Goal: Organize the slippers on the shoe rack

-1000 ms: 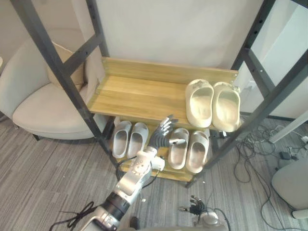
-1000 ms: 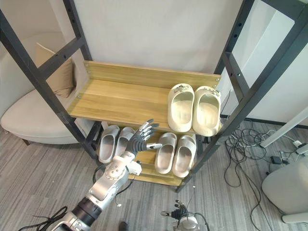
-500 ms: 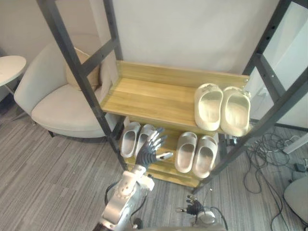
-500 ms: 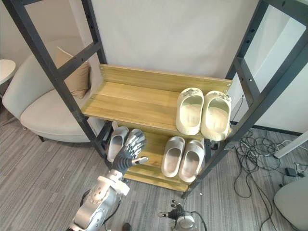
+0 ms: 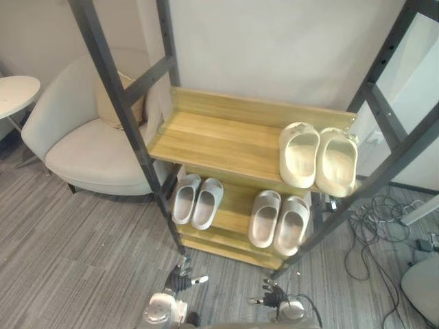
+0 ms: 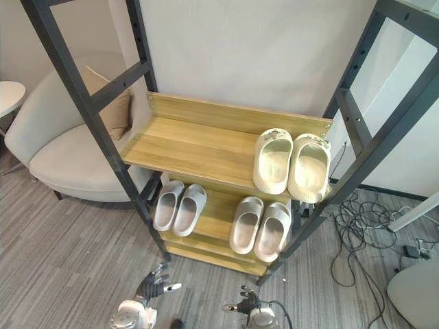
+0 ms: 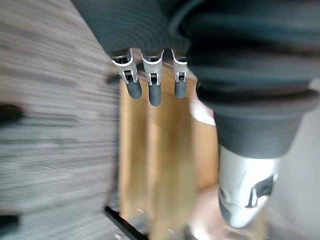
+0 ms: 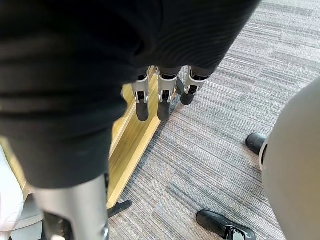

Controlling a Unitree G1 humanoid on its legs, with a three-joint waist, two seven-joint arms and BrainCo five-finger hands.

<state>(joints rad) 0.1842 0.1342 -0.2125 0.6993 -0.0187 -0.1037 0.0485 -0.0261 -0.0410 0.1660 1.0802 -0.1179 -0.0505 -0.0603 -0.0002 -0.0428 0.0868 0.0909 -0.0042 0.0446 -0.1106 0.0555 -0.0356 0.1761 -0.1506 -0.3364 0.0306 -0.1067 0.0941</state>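
Observation:
The shoe rack [image 5: 226, 140] has a black frame and three wooden shelves. A cream pair of slippers [image 5: 317, 157] lies side by side at the right end of the upper shelf. On the middle shelf a pale grey pair [image 5: 196, 201] lies at the left and a beige pair [image 5: 280, 219] at the right. My left hand [image 5: 180, 279] hangs low over the floor in front of the rack, its fingers [image 7: 154, 85] straight and holding nothing. My right hand [image 5: 274, 297] hangs beside it, its fingers [image 8: 162, 100] relaxed and empty.
A pale armchair [image 5: 89, 147] with a tan cushion stands left of the rack, with a small round white table [image 5: 14, 89] beyond it. Cables [image 5: 384, 226] trail on the carpet at the right. A pale rounded seat [image 5: 422, 277] sits at the lower right.
My left hand has dropped from in front of the middle shelf, by the grey pair, down to near the floor. The slippers have not moved.

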